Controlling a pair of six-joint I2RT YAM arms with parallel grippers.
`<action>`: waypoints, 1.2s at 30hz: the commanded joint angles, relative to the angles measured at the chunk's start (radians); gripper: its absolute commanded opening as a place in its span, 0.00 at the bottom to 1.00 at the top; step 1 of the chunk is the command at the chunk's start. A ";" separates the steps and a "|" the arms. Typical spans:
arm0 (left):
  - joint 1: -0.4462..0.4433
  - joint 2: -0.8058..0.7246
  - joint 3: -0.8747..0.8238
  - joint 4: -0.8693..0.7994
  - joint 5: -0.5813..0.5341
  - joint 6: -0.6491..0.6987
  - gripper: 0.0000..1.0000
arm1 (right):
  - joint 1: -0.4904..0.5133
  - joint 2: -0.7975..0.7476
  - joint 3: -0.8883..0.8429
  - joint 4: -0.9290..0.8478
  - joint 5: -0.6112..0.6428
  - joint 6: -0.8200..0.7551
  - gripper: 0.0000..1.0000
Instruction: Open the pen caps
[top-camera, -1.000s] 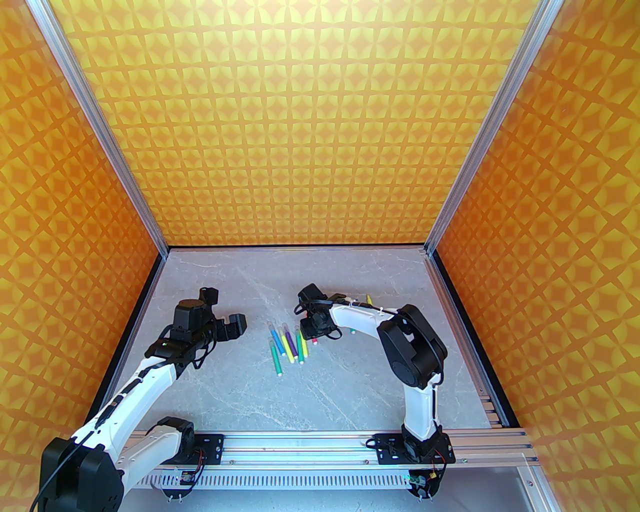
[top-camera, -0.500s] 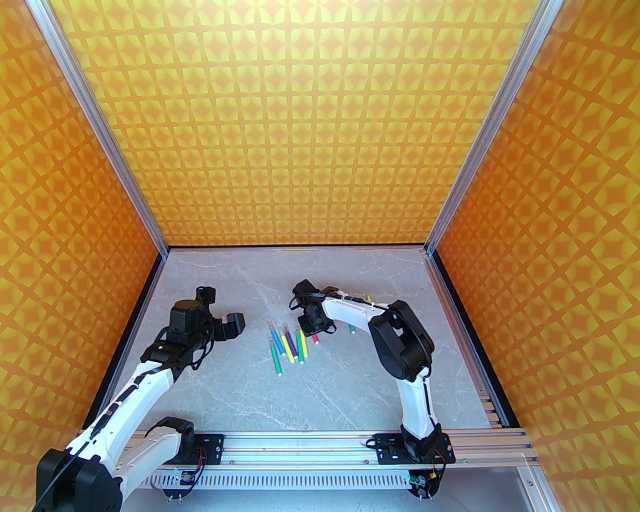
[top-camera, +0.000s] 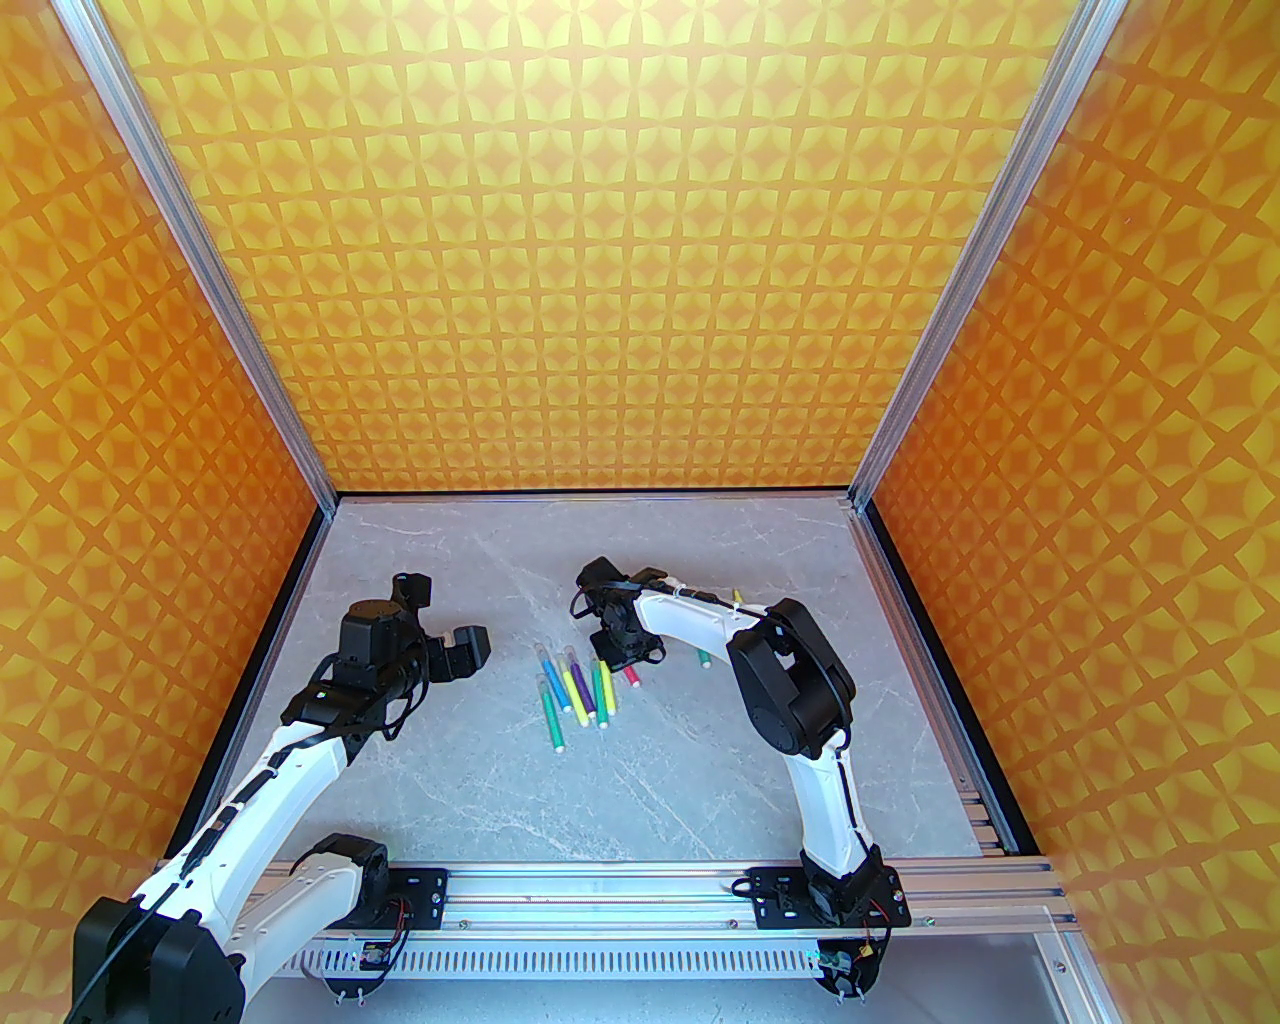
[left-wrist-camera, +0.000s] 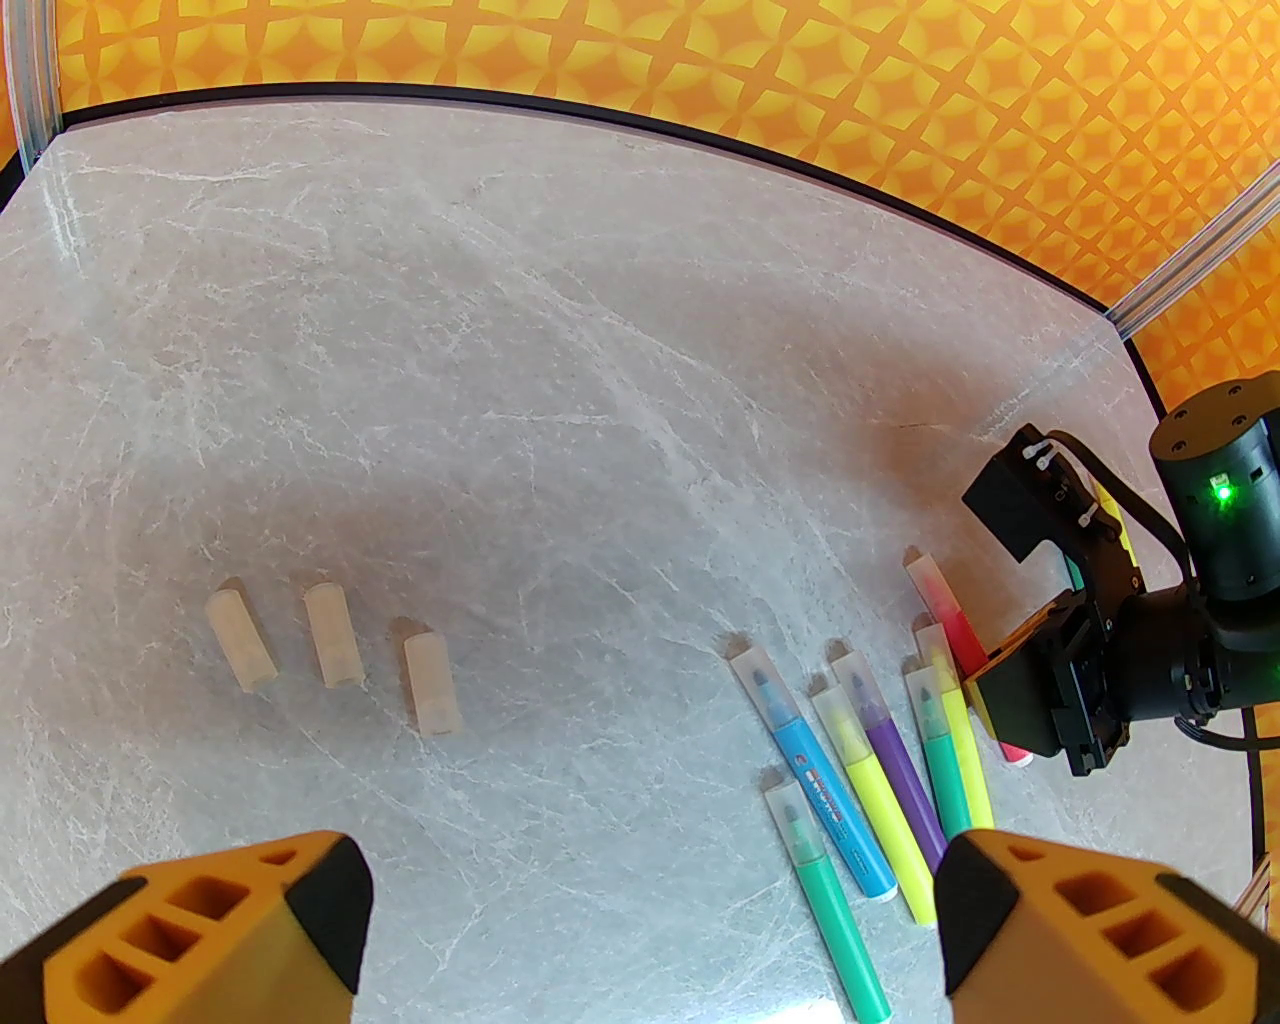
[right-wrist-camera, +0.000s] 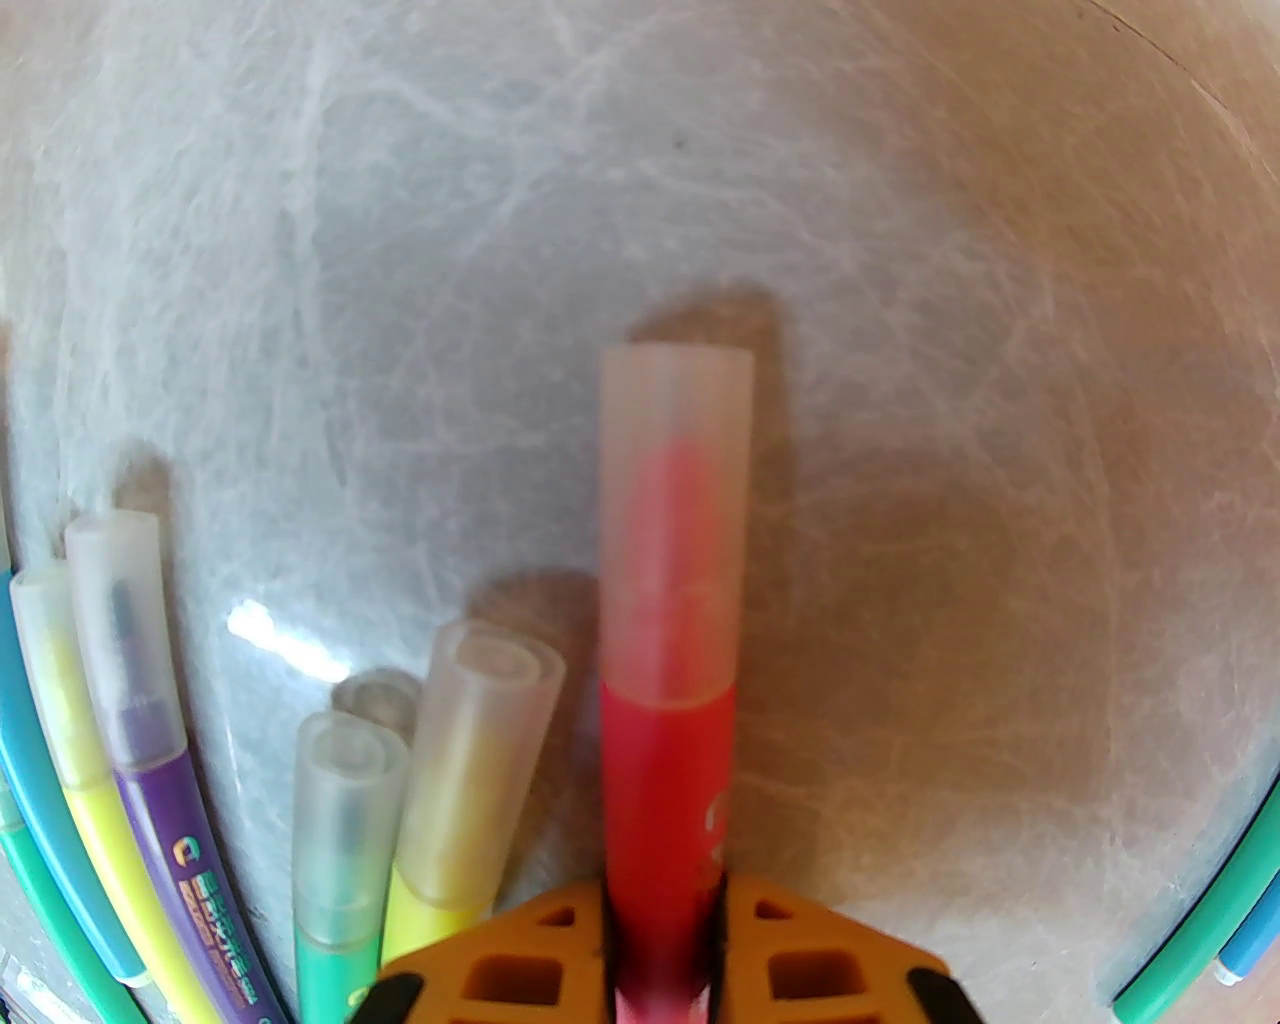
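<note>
The right pincer (right-wrist-camera: 665, 965) is clenched on the red pen (right-wrist-camera: 668, 790), its cap (right-wrist-camera: 676, 520) on the tip, low over the bench (left-wrist-camera: 500, 300). The left pincer (left-wrist-camera: 645, 900) hangs released near three loose caps (left-wrist-camera: 334, 635) lying in a row; other capped pens (left-wrist-camera: 880, 740) lie beside the red one

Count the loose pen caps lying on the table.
3, in a row apart from the pens: the outer cap, the middle cap, and the cap nearest the pens. Others may be hidden.
</note>
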 joint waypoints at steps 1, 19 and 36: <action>0.011 0.023 -0.005 -0.006 0.022 -0.002 0.97 | -0.018 0.066 -0.061 0.064 0.012 -0.006 0.11; -0.064 0.200 -0.053 0.372 0.300 -0.164 0.90 | -0.049 -0.321 -0.270 0.232 -0.253 -0.058 0.08; -0.175 0.444 -0.059 0.895 0.493 -0.432 0.72 | -0.047 -0.479 -0.366 0.364 -0.548 -0.026 0.08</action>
